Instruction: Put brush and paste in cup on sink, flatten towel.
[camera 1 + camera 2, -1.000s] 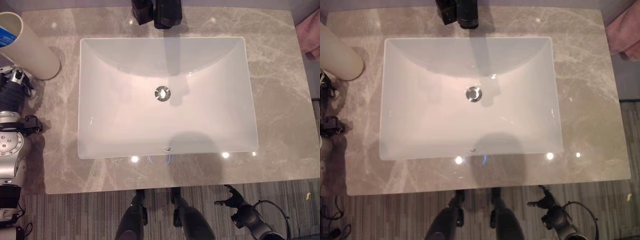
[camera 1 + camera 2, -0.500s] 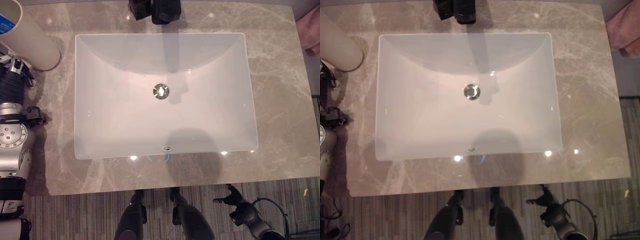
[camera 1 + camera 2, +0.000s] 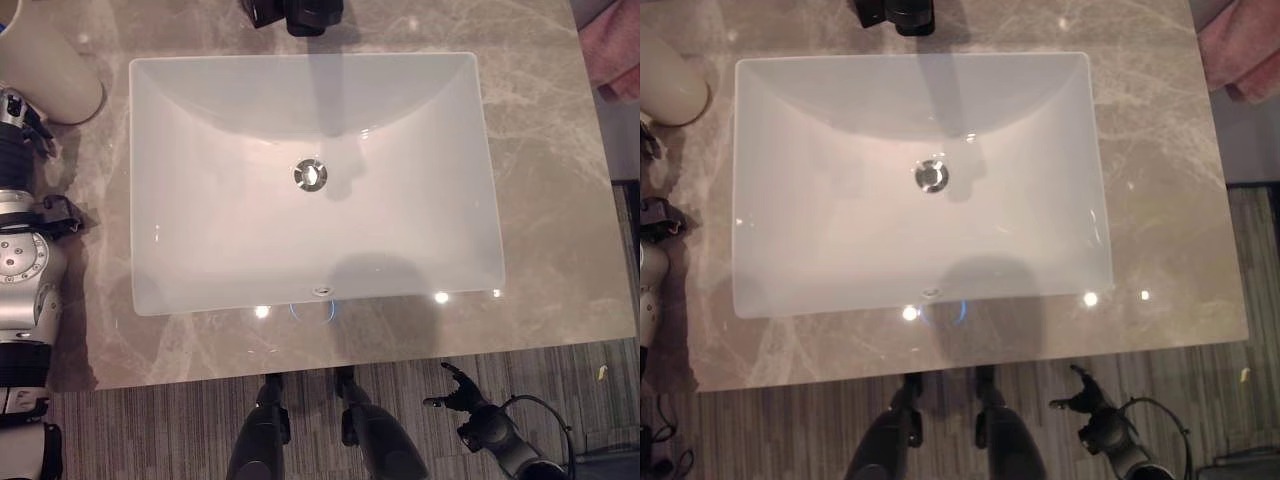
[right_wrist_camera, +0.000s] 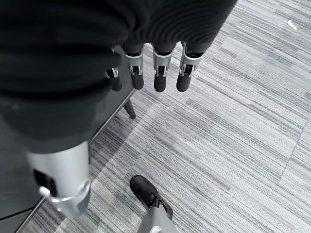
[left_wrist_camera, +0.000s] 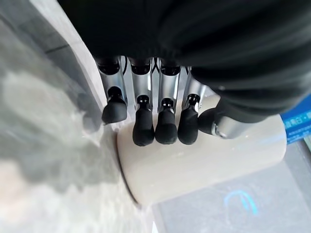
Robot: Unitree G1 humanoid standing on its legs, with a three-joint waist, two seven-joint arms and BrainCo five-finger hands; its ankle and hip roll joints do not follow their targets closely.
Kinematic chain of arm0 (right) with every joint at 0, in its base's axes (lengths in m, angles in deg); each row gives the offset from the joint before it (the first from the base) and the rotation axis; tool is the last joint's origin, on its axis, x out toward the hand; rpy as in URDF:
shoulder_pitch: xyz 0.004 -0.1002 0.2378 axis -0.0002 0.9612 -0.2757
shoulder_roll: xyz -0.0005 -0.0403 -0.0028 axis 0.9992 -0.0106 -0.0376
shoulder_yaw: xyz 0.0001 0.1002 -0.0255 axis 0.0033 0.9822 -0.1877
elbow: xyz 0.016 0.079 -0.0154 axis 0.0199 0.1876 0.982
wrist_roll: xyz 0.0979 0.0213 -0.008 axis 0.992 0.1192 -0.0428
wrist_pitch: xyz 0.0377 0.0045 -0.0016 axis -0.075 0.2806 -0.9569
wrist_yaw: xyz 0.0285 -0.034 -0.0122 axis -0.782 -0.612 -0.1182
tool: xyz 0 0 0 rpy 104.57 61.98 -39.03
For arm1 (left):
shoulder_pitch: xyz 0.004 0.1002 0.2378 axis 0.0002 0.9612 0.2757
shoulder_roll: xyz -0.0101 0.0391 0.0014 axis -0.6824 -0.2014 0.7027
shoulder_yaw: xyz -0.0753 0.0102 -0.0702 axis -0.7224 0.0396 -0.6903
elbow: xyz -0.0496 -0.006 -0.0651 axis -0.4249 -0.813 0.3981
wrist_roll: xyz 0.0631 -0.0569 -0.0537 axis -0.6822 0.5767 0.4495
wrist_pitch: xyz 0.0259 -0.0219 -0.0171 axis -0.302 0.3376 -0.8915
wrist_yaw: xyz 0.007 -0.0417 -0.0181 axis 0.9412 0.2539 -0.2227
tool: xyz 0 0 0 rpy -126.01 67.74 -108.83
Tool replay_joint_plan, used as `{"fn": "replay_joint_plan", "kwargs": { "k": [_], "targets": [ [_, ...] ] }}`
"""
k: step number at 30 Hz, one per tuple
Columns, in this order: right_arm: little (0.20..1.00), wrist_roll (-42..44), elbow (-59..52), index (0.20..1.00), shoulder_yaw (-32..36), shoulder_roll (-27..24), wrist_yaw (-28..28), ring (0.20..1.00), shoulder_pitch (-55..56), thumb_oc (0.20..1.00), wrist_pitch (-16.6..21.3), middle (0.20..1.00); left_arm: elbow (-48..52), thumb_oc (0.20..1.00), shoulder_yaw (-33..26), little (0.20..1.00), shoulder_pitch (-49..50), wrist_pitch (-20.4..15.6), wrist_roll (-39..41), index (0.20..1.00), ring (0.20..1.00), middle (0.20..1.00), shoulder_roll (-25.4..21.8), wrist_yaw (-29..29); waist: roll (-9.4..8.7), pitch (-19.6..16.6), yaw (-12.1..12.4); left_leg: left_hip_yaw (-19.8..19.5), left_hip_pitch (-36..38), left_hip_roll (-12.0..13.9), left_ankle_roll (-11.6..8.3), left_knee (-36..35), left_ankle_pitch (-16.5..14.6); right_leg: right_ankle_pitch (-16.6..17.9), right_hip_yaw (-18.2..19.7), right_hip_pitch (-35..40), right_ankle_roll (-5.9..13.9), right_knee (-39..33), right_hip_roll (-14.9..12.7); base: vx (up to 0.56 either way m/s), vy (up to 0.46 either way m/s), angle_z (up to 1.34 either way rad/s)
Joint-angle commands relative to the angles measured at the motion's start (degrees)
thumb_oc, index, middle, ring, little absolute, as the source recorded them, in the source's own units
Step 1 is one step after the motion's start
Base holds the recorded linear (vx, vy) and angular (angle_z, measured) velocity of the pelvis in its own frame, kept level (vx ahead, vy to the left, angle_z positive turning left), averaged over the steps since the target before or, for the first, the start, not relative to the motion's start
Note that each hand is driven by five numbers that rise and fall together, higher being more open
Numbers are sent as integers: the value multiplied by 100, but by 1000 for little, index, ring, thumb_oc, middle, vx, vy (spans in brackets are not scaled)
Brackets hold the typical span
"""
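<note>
Two hands: left robot hand [image 5: 155, 114] at 9–10 o'clock by the cup; right robot hand [image 4: 155, 73] low at 5 o'clock, off the worktop, over the floor [image 4: 233, 136].
Left hand state: fingers curled closed and side by side, dark tips resting against the cup's wall; thumb alongside, not curled round it. Nothing is held.
Right hand state: fingers hang relaxed and apart, holding nothing.
Cup: cream cup [image 3: 45, 65] stands at 10 o'clock on the marble worktop [image 3: 545, 200], just beside the sink [image 3: 310, 180]; its mouth is cut off by the edge, so I cannot tell what is inside.
Towel: pink towel [image 3: 610, 45] at 2 o'clock on the far right corner, mostly cut off; whether it lies flat cannot be judged.
Brush and paste: neither can be made out on the worktop or in the basin.
Faucet: black faucet [image 3: 300, 12] at 12 o'clock.
Progress: likely mid-task; the cup part cannot be confirmed, and the towel appears untouched, so flattening probably remains.
Change from earlier: whole scene has slid up and left, so the camera has moved; the cup, sink and towel keep their relations, and the right hand hangs as before.
</note>
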Motion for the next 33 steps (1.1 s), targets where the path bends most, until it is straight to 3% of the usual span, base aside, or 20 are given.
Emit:
{"fn": "replay_joint_plan", "kwargs": {
  "k": [1,33],
  "targets": [
    [1000,48,-11,1000,-60,-230,-66,1000,54,1000,104,1000,-456,200,415,200,71,26,-141,200,200,200,381,-2,-179,-256,-167,110,322,233,-240,16,-174,101,625,-228,327,-15,-282,0,0,0],
    [1000,194,-267,1000,-193,-281,-160,1000,-104,1000,233,1000,-1151,200,1025,200,-1296,-124,71,200,200,200,-11,439,-140,-154,-328,133,-203,203,-255,16,-154,202,714,-780,441,-15,-316,9,4,-1]
  ]
}}
